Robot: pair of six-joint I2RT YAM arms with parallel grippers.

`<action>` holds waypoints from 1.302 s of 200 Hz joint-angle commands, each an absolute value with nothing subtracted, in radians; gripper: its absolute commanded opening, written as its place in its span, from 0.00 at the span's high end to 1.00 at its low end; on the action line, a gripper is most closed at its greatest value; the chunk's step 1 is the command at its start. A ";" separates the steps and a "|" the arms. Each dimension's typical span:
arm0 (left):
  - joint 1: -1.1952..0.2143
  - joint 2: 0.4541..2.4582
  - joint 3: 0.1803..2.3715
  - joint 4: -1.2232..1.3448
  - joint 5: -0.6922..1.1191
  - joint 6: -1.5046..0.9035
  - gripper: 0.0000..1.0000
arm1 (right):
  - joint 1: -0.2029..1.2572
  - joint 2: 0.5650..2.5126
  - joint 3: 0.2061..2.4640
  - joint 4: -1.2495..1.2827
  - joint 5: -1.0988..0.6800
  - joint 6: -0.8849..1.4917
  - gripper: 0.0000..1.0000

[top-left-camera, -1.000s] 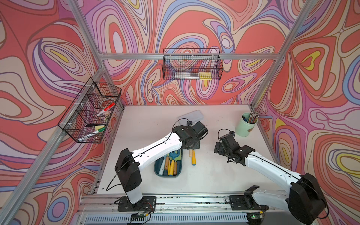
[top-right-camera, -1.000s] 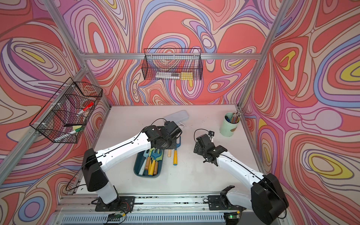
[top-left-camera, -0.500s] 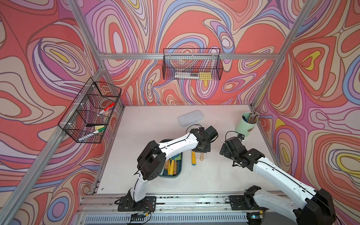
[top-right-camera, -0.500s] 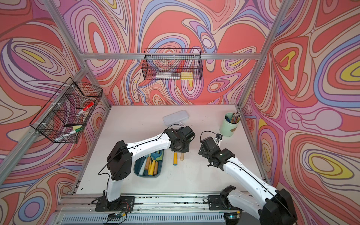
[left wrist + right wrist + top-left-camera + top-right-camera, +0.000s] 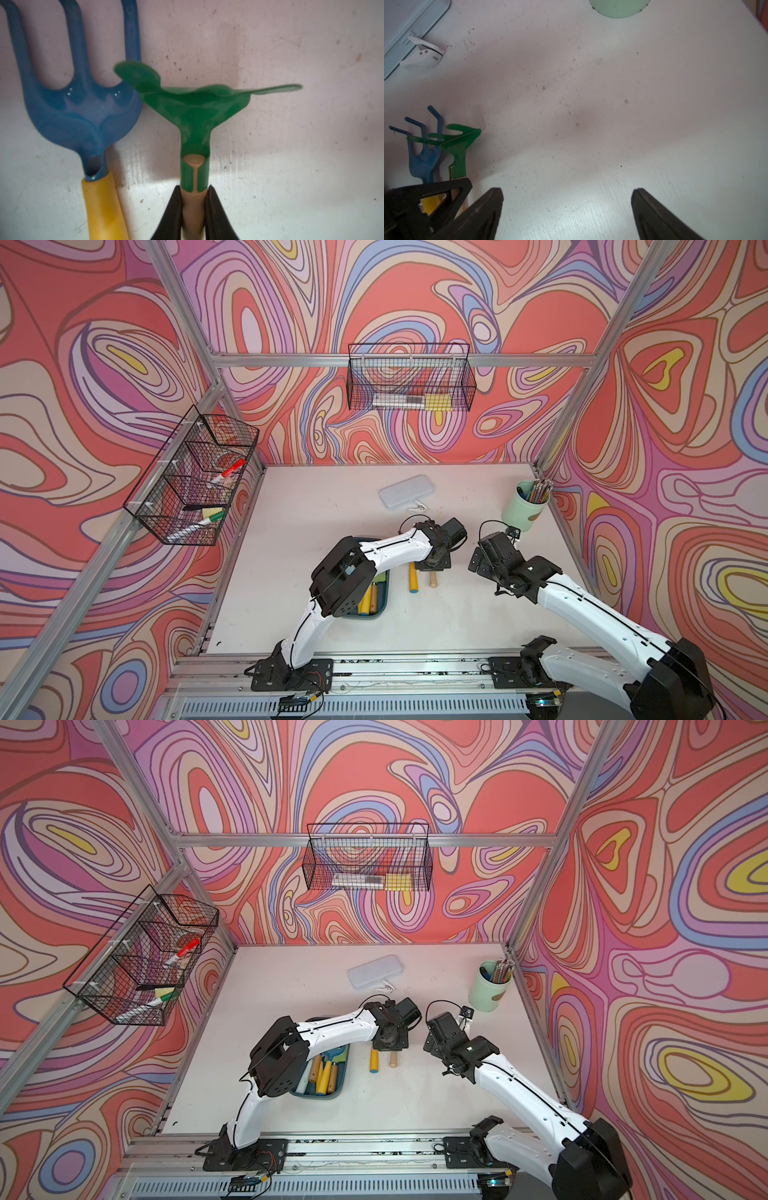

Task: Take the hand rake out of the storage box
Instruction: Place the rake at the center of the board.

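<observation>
You have the hand rake out of the storage box. It sits over the bare white table near its middle, a short way from the box and on the side away from the table's left edge. The rake's head is glossy green sheet, fanning out from a split sleeve into flat tines that curl over at the tips; its handle is a plain tan wooden rod. Your left gripper is nearly closed, its black fingers pinching the wood just behind the green sleeve. The long axis runs from front to back of the table, head toward the far edge and handle end toward the near edge. You cannot tell whether the tines touch the surface. Just beside it, parallel, lies a hand fork with a shiny blue three-pronged head and a yellow handle; one green tine overlaps the blue head. The box is a dark teal plastic tub with rounded corners, just left of the table's middle. Your right gripper hangs spread wide over bare scuffed tabletop, holding nothing.
</observation>
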State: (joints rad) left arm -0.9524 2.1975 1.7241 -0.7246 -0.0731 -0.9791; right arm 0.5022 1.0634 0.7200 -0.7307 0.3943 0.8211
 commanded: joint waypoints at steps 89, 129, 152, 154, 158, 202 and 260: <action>-0.955 2.190 1.733 -0.735 -0.124 -1.020 0.87 | 0.496 1.046 0.701 -0.709 0.391 0.827 0.02; -0.960 2.168 1.764 -0.752 -0.141 -0.994 0.87 | 0.497 1.050 0.694 -0.694 0.384 0.828 0.02; -0.964 2.176 1.780 -0.759 -0.132 -0.997 0.87 | 0.496 1.047 0.689 -0.694 0.383 0.828 0.02; -0.965 2.177 1.781 -0.759 -0.131 -0.998 0.87 | 0.497 1.046 0.688 -0.694 0.383 0.828 0.02; -0.964 2.179 1.781 -0.759 -0.127 -1.000 0.87 | 0.497 1.046 0.687 -0.693 0.384 0.828 0.02; -0.966 2.210 1.781 -0.769 -0.118 -1.021 0.87 | 0.497 1.028 0.680 -0.696 0.388 0.828 0.02; -0.960 2.227 1.763 -0.753 -0.092 -1.035 0.87 | 0.497 1.032 0.672 -0.684 0.379 0.825 0.02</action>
